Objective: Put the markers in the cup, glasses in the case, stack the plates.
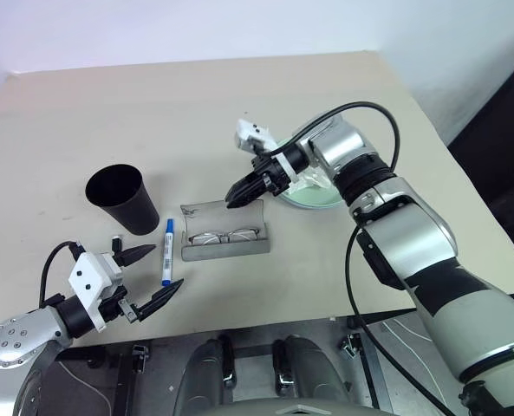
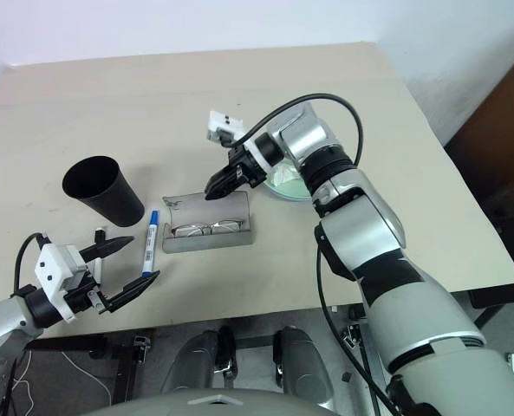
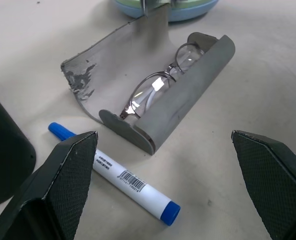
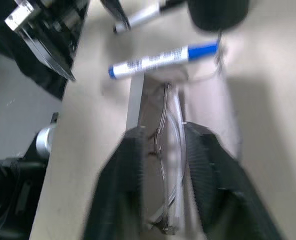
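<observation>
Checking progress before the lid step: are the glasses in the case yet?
In. The glasses lie inside the open case, its lid folded back.

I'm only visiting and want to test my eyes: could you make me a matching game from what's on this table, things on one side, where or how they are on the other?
Things:
1. thin clear-lensed glasses
2. blue-capped white marker
3. tall black plastic cup
4. pale mint green round plate

States:
A. standing upright, mouth up
B. lying inside the open grey felt case
C. partly hidden behind the right arm
D. lying flat between cup and case

Pairs: 1-B, 2-D, 3-A, 4-C
</observation>
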Motion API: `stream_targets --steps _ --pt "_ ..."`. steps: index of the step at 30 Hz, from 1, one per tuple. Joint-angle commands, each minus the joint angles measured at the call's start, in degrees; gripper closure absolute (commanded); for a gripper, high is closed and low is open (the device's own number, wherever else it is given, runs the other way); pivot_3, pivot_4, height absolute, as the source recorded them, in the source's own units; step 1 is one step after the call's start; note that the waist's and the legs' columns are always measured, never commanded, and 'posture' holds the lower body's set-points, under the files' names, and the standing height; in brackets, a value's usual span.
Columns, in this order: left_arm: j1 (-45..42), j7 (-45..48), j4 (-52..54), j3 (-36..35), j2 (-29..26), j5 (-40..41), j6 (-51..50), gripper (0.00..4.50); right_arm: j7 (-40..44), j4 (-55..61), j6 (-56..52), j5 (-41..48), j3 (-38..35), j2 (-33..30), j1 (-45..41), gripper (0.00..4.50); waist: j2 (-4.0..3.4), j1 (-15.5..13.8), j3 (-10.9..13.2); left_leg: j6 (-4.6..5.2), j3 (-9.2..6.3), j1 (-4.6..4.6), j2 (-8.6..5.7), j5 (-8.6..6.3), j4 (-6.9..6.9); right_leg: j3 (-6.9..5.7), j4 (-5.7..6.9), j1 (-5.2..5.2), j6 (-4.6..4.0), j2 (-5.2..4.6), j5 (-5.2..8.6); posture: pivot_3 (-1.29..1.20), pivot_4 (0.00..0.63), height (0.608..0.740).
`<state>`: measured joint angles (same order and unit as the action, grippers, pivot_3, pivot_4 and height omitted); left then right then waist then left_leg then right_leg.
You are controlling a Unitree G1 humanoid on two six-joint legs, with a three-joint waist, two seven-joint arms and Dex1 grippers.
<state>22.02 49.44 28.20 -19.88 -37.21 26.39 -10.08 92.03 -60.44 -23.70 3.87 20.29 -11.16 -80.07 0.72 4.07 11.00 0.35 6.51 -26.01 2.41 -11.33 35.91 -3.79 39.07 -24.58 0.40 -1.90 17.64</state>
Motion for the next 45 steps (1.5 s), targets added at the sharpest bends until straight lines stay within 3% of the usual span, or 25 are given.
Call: stream_targets --steps 1,13,20,26,34,37,45 --pt "0.1 -0.3 1.8 -1.2 -0.6 0.6 -0.3 0.0 -0.1 0.1 1.0 1.4 -3.9 -0.3 -2.0 4.44 0.0 0.1 0.0 0.0 0.0 0.0 0.0 0.0 0.01 0.0 0.0 0.0 0.0 0.0 0.0 0.0 0.15 0.715" --pt "-0.6 -0.9 1.9 -3.3 -1.1 1.7 -1.0 0.0 -31.1 -13.0 3.8 -3.2 -11.1 5.9 -2.3 4.44 0.0 0.0 0.0 -0.03 0.0 0.0 0.0 0.03 0.04 0.0 0.05 0.0 0.0 0.01 0.0 0.0 0.15 0.715" --pt "2.2 -0.9 2.0 -5.1 -0.6 1.5 0.2 0.0 -12.4 -7.5 4.0 -6.6 -5.9 4.9 1.1 4.44 0.01 0.0 0.0 0.09 0.0 0.0 0.0 0.09 0.11 -0.02 0.1 0.04 0.03 0.03 -0.02 0.0 0.15 0.715" --pt "3.5 -0.5 1.1 -6.6 0.0 1.5 1.5 0.0 -1.2 14.2 -5.9 -3.2 -3.0 1.5 9.4 4.44 0.01 -0.1 0.0 0.11 0.0 0.01 0.01 0.1 0.16 -0.03 0.16 0.06 0.05 0.03 -0.02 0.0 0.15 0.715" --pt "0.5 -1.7 0.3 -6.7 0.4 1.5 2.0 0.0 -1.8 33.8 -15.6 -2.1 2.9 -1.3 20.5 4.44 0.04 0.0 0.0 -0.02 -0.01 0.14 0.02 0.03 0.15 -0.03 0.17 0.14 0.03 0.0 -0.01 0.0 0.15 0.715" --pt "0.1 -1.9 -0.2 -7.0 0.7 1.0 2.5 0.0 -4.2 33.9 -15.7 -2.9 4.8 -0.8 22.2 4.44 0.04 0.1 0.0 -0.02 -0.01 0.19 0.02 0.03 0.14 -0.02 0.17 0.14 0.02 0.01 -0.02 0.0 0.15 0.715" --pt "0.2 -1.5 -0.7 -7.6 1.1 1.3 3.4 0.0 -5.6 30.7 -18.7 5.8 -3.6 0.1 16.0 4.44 0.04 0.0 0.0 -0.03 0.0 0.18 0.02 0.03 0.15 -0.02 0.17 0.14 0.02 0.01 -0.02 0.0 0.15 0.715"
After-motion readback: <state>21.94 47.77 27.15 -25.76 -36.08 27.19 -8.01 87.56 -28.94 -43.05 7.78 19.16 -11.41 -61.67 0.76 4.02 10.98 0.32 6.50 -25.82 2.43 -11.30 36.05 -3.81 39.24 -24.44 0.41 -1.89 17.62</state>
